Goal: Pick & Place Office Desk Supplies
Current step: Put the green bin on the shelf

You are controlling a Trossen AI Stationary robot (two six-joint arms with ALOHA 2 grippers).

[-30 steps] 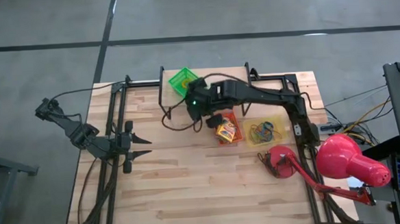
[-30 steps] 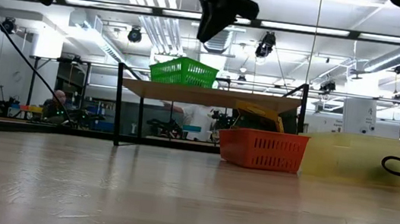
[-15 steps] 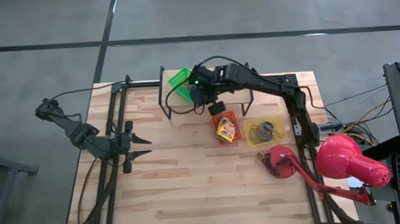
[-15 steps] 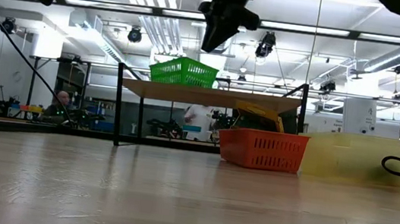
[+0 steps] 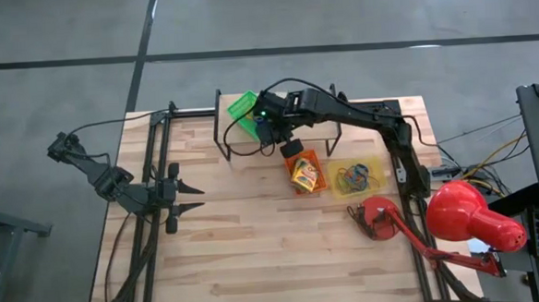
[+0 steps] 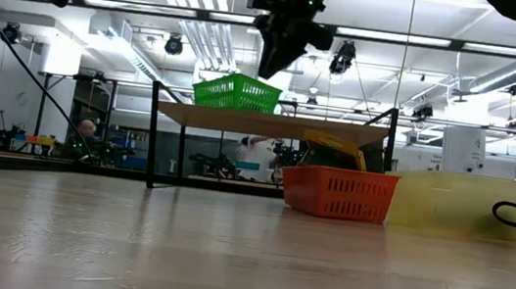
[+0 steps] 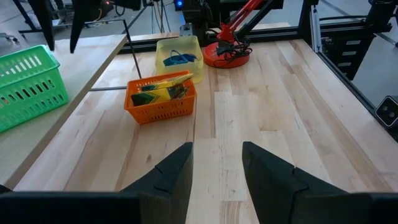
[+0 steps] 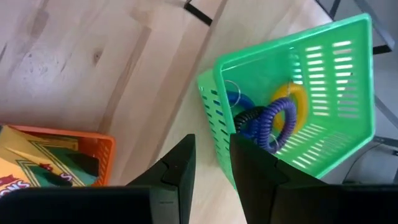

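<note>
While the left arm is parked at the desk's [image 5: 256, 253] left edge, well apart from the orange tray [image 5: 306, 174], its gripper [image 5: 191, 197] is seen with the two fingers [image 7: 175, 174] spread and nothing between them.

Right gripper [image 5: 271, 138] is held raised above the back of the desk, between the green tray [image 5: 241, 107] and the orange tray. In the right wrist view its fingers [image 8: 177, 168] stand slightly apart with a narrow gap; nothing is gripped.

Green tray is noted on a raised shelf [image 6: 270, 123] at the back of the desk, behind and beside the orange tray. Coiled loops [image 8: 273, 121] in blue, purple and yellow are seen lying inside it in the right wrist view.

Orange tray is recorded on the desk surface, below the shelf's front edge. Yellow printed boxes [image 5: 305, 175] are packed in it, one leaning up above the rim.

Yellow tray [image 5: 358, 177] is placed just beside the orange tray, on the side away from the left arm. Rubber bands [image 5: 353, 176] in blue, with some orange, are piled inside.

Red desk lamp [image 5: 458, 220] is noted beyond the yellow tray, its round base [image 5: 377, 216] near that tray and its head past the desk's edge.
</note>
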